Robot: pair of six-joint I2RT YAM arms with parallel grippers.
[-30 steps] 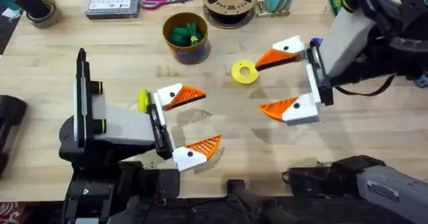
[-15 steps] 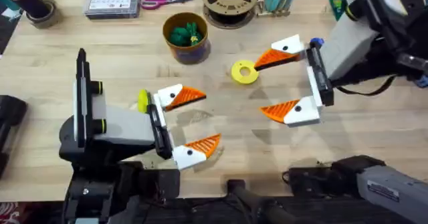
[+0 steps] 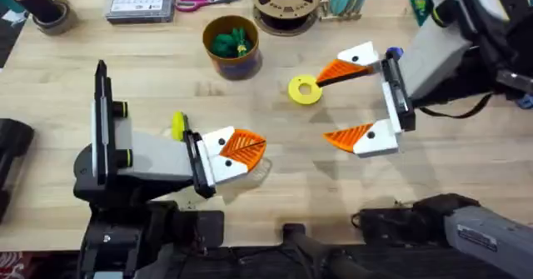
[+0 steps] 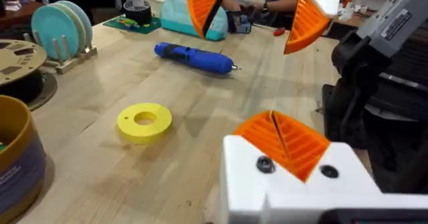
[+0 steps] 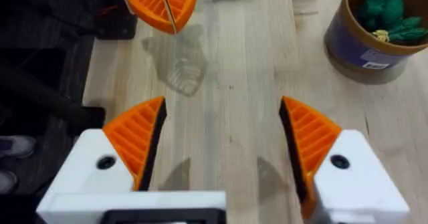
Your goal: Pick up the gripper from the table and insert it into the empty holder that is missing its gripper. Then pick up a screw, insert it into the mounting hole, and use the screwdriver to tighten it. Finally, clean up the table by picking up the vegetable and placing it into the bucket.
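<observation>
Left arm lay low over the near side of the desk (image 3: 466, 158), forearm stretched toward the middle. Left pincer (image 3: 241, 148) was clenched: its two orange ribbed pads (image 4: 284, 140) met face to face, with nothing visible between them. The pincer hung just above the wood, white finger mounts pointing away from the base.

Right arm reached in from the far right, wrist turned so its pincer (image 3: 346, 102) faced the desk's middle. Right pincer was released, orange pads (image 5: 137, 136) well apart with bare wood showing between them. Nothing was gripped.

Yellow ring-shaped disc (image 3: 305, 90) lay flat on the wood just beside the farther finger of the right pincer, and out ahead of the left pincer.

Screwdriver (image 4: 194, 57) lay on its side on the desk, beyond the disc as seen from the left pincer, near the right pincer's fingers.

Bucket (image 3: 232, 48) stood upright farther out from the left pincer, well apart from both pincers. The vegetable (image 3: 229, 42) sat inside it, green leaves showing below the rim; the right wrist view confirmed this.

A brown filament spool (image 3: 287, 2) and scissors (image 3: 200, 2) lay at the desk's far edge, beyond the bucket.
</observation>
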